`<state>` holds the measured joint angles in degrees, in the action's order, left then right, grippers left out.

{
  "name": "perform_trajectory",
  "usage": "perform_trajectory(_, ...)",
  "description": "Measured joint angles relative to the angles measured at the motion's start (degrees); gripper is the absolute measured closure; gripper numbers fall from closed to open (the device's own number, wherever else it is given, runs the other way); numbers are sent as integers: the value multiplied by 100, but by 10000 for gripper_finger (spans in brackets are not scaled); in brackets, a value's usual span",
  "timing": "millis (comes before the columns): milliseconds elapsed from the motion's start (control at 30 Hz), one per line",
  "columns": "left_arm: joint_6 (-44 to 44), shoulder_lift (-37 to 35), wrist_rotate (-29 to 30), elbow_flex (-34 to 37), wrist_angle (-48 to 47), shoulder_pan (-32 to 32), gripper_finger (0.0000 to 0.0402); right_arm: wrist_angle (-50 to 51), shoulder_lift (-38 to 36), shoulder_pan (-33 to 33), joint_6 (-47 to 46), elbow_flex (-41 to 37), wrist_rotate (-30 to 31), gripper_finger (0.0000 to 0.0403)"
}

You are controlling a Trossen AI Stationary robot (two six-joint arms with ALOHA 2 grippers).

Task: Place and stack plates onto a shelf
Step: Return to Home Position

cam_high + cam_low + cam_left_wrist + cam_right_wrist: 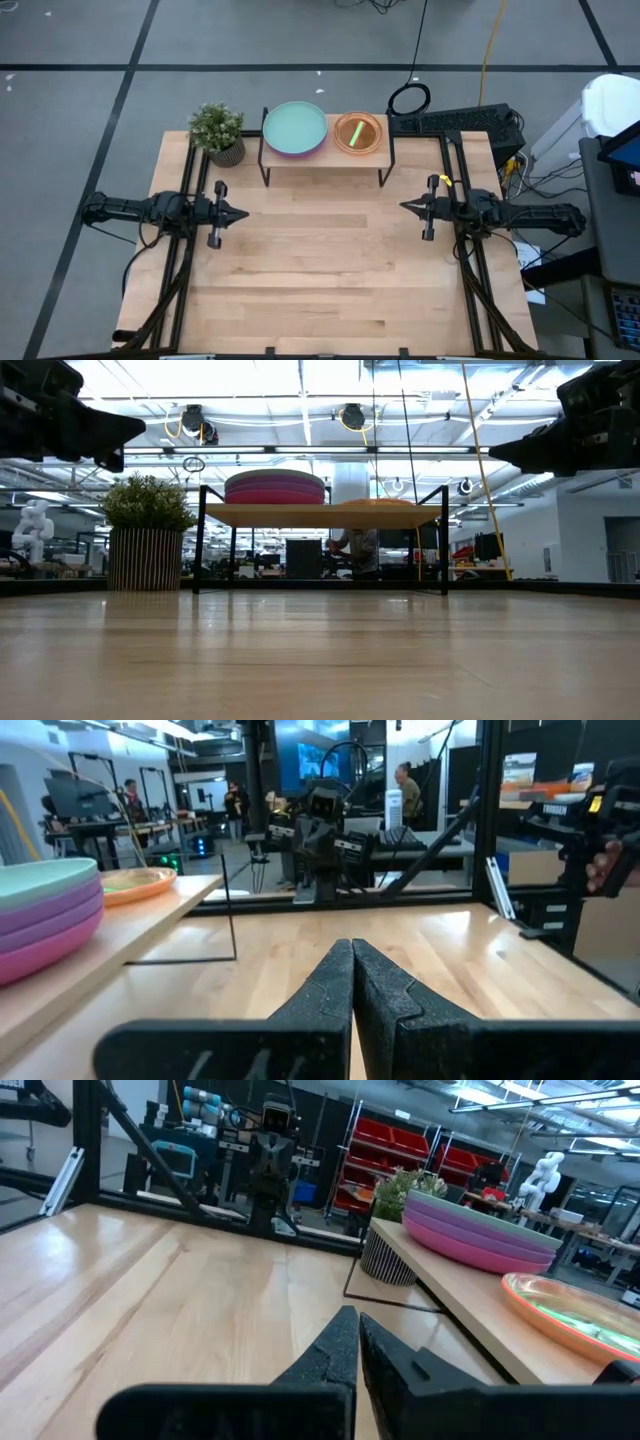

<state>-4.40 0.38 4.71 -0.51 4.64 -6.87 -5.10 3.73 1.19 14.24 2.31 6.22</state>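
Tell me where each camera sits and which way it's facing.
High view: above the table, facing straight down; left claw and right claw, both shut, point at each other.
Low view: at tabletop height, facing the shelf; both claws overhead.
Left wrist view: on the left arm, looking past its own claw toward the right arm.
Right wrist view: mirrored, toward the left arm.
Shared: both wrist views show the larger plate stack.

Bright ceiling lights (300,380) glare in the low view; table (320,270) shadows seem soft.

Plates (295,128) on shelf (325,158) (plant (217,130) beside)
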Motion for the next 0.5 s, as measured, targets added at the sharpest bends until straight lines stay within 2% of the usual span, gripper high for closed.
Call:
perform_trajectory(267, 470, 0, -94, 0, -233, 0, 398, -31, 0, 0, -2, 0, -11, 403)
perform_trajectory(500, 138, 0, -66, -2, -102, 63, 398, -55, 0, 0, 0, 0, -24, 403)
